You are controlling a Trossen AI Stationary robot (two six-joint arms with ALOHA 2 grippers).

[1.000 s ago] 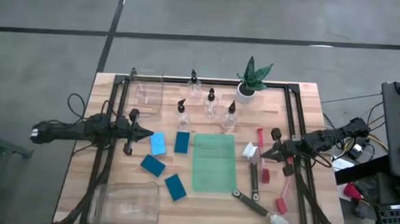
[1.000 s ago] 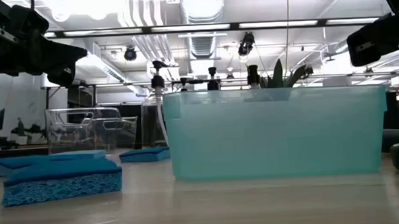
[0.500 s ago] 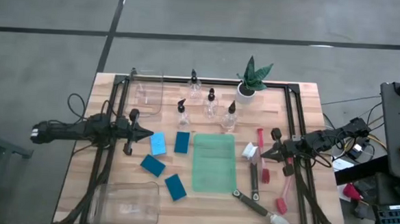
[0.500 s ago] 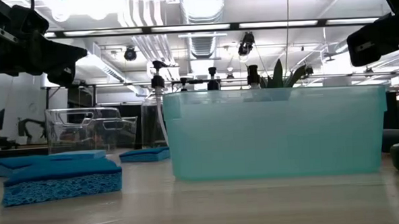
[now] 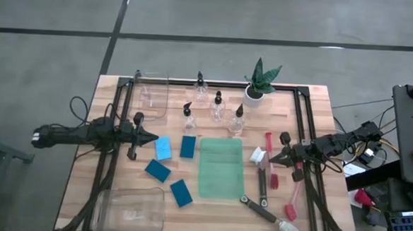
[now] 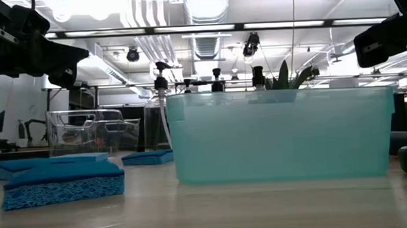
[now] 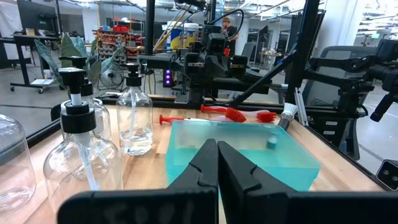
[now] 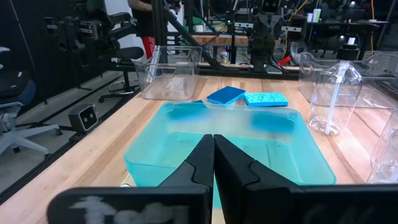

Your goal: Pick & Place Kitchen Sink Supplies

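Left claw [image 5: 152, 137] clenched, empty, left of green bin [image 5: 221, 167]; right claw [image 5: 271, 158] clenched, empty, right of it. From above I see sponges [image 5: 164, 148], bottles [image 5: 217, 107], brushes [image 5: 269, 150] all outside bin: nothing placed, everything left. Low view: bin looks empty. Wrist views: both arms low, level, aimed at bin.

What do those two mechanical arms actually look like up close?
Both arms are slim, dark and jointed, made of matte black segments. Each ends in a gripper with two tapering black fingers: the left gripper and the right gripper. In the wrist views the fingers look like smooth wedges meeting at a point. Black cables loop behind the left arm; thinner wires with some yellow bunch at the right arm's base.
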